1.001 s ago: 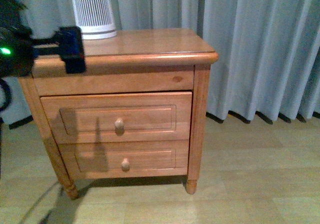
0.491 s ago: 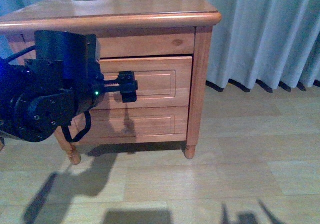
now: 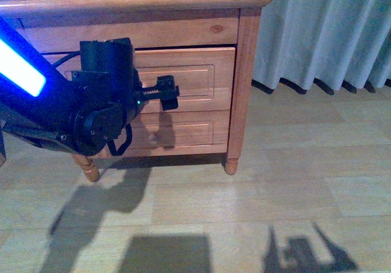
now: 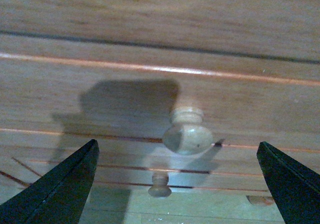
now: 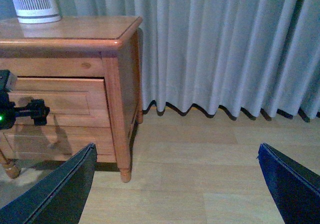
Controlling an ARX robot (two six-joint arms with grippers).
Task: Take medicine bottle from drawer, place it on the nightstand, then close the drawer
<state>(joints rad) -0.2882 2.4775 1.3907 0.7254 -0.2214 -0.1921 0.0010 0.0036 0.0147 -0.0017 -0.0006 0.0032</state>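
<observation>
One left end effector [image 3: 169, 93], jaws spread, faces the drawer [image 3: 204, 77] knob [image 4: 187, 136].

Pale grey-blue pleated fabric curtain [image 3: 330, 29] hanging down to light wood-plank floor [image 3: 275, 181]. Dark shadows [image 3: 165, 254] across floor. White ribbed cylindrical appliance [image 5: 32, 2] upright, near curtain, top out of frame.

The black left arm [image 3: 91, 123] has rounded joint housings, a glowing blue-white strip [image 3: 21, 71], a green light [image 3: 139, 102] and black tool [image 3: 167, 93].
</observation>
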